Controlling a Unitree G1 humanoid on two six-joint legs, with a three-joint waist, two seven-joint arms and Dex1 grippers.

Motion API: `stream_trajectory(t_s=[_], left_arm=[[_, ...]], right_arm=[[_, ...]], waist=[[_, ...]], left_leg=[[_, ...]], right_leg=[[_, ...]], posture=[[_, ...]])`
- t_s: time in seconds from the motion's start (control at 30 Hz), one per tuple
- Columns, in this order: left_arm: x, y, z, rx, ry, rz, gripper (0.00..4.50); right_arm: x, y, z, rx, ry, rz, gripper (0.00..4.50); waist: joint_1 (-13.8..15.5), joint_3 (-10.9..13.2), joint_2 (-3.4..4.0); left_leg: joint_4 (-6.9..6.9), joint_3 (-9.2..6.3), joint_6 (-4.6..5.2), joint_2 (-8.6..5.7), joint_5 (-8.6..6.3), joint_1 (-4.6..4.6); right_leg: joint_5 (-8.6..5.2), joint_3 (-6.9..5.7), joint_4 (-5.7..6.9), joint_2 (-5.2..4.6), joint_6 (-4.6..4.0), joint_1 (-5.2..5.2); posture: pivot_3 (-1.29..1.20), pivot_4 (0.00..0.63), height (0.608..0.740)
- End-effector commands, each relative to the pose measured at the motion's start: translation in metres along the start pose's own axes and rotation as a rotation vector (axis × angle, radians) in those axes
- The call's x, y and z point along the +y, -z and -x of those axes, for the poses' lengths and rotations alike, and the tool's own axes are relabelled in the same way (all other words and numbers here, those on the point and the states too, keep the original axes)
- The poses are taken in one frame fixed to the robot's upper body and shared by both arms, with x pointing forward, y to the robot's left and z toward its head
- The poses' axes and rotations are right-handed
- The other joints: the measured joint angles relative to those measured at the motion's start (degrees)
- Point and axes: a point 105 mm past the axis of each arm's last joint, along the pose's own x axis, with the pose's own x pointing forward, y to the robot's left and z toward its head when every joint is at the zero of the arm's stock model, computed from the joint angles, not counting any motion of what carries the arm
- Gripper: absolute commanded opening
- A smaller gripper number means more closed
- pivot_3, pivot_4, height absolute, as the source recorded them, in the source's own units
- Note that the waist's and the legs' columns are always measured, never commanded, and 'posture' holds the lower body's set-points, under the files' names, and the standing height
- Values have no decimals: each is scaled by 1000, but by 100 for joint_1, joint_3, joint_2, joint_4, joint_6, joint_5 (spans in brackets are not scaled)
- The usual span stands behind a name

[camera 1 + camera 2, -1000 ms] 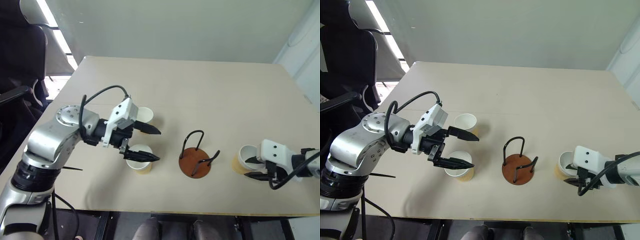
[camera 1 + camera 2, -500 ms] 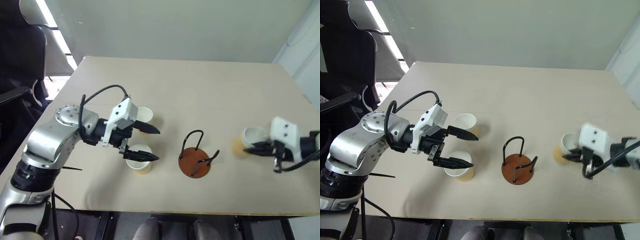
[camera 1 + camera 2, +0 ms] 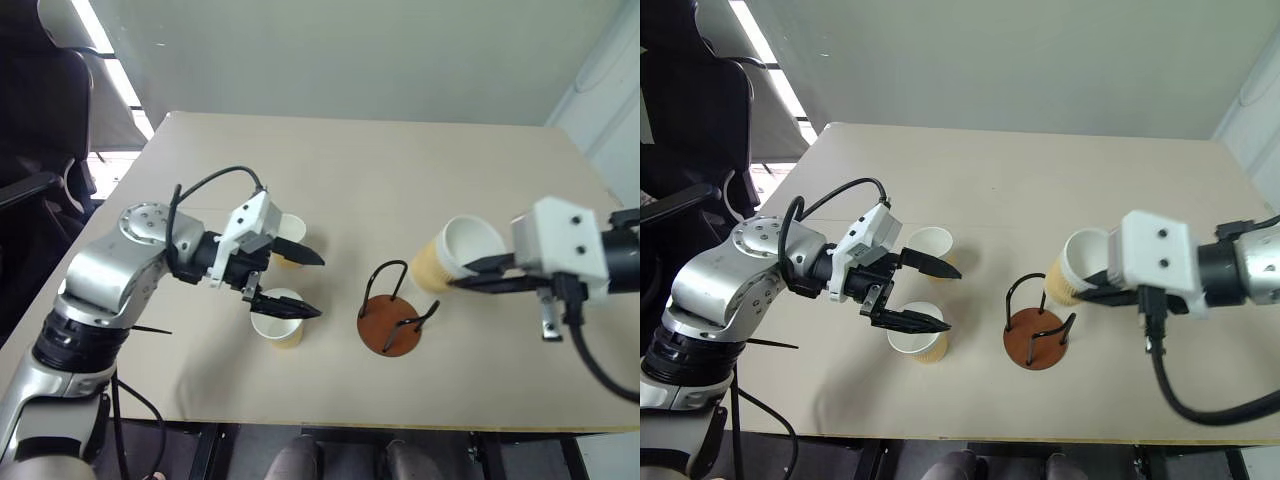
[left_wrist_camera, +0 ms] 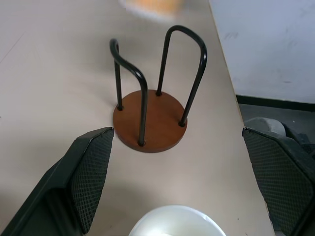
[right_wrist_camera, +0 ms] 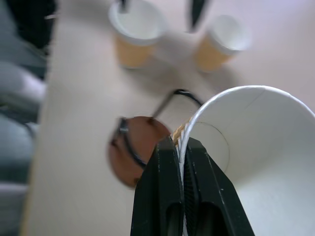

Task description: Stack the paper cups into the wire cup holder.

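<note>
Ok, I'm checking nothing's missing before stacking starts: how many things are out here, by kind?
Paper cups: 3, one pinched by the right gripper, one under the left gripper, one behind it
Wire cup holder: 1
Total: 4

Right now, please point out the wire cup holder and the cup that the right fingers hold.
wire cup holder (image 3: 385, 330), left eye view, on its brown disc base.
held cup (image 3: 470, 241), left eye view, on its white inside.
</note>
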Motion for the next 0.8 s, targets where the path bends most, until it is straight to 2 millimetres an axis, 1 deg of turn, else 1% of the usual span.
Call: stream_trajectory(t_s=[0.03,0.23,0.53,0.77,0.8], left_arm=[[0,-7,0,-2,3,-44,4500],[-1,-6,2,1,-3,-38,4500],[-3,-6,3,3,-10,-33,4500],[-4,-5,2,2,-13,-29,4500],[-4,-5,2,2,-13,-27,4500]], right_arm=[[0,-6,-2,-7,-2,41,36],[1,-8,-10,-25,-29,55,36],[9,-7,-25,-47,-79,68,36],[10,-4,-30,-39,-87,79,36],[9,-4,-30,-41,-87,79,212]], waist=[[-1,0,0],[-2,0,0],[-2,0,0],[-2,0,-1],[-2,0,-1]], left_leg=[[0,0,0,0,0,0],[1,0,1,0,1,0],[2,0,2,1,1,-2],[4,0,3,1,1,-2],[4,0,2,1,1,-2]], right_leg=[[0,0,0,0,0,0],[0,0,1,0,1,-1],[0,1,4,0,1,-4],[0,1,5,0,1,-4],[0,1,5,0,1,-4]], posture=[[0,150,740],[0,150,740],[0,150,740],[0,150,740],[0,150,740]])
